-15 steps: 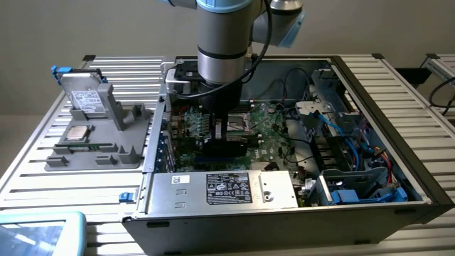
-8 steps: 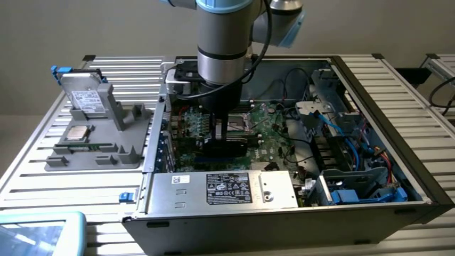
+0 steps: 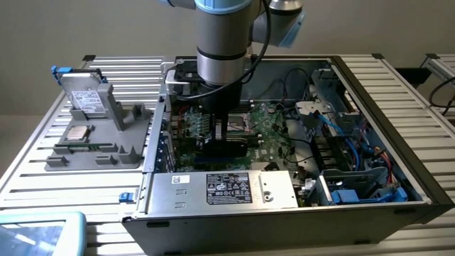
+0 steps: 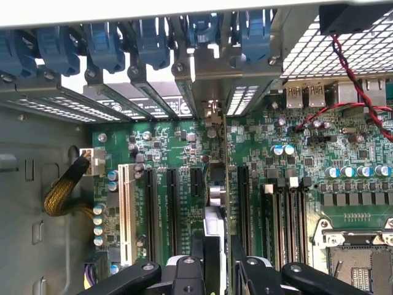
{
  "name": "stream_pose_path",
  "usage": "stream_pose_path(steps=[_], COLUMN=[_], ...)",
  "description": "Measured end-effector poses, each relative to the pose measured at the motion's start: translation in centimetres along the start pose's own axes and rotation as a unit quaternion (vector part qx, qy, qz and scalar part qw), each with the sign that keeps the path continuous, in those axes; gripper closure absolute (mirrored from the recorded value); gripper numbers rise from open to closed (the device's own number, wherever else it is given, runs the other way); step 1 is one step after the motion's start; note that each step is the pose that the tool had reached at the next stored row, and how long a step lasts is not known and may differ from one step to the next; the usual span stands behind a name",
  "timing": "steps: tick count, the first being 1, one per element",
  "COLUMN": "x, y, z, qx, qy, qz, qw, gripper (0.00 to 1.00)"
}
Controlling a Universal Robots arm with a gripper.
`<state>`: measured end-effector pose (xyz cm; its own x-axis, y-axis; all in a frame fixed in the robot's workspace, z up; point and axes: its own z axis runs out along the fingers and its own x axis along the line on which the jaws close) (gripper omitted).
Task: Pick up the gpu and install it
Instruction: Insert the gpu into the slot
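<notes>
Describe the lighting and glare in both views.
Exterior view: soft, even light on the slatted table; inside the computer case it is darker beneath the arm. Wrist view: the case rim is washed out white, light glares through the vent grille, and the gpu between the fingers catches a pale highlight.

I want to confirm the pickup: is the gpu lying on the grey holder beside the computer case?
No, the gripper holds the gpu edge-on over the expansion slots of the motherboard.
</notes>
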<state>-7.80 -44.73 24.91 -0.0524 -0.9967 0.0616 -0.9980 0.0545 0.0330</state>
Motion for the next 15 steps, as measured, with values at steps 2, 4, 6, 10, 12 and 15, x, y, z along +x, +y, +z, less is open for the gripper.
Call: stream_pose_path(steps=[2, 4, 6, 10, 12, 15], x=[0.01, 0.01, 0.00, 0.04, 0.04, 0.04], y=[0.07, 0.08, 0.09, 0.12, 0.09, 0.07], z=[0.00, 0.00, 0.00, -0.51, -0.55, -0.56], qx=[0.0001, 0.0000, 0.0000, -0.0001, 0.0000, 0.0005], qy=[0.0001, 0.0001, 0.0001, 0.0000, 0.0000, -0.0001], qz=[0.000, 0.000, 0.000, 0.000, 0.000, 0.000], qw=[1.0000, 1.0000, 1.0000, 1.0000, 1.0000, 1.0000], gripper=[0.73, 0.73, 0.73, 0.73, 0.73, 0.73])
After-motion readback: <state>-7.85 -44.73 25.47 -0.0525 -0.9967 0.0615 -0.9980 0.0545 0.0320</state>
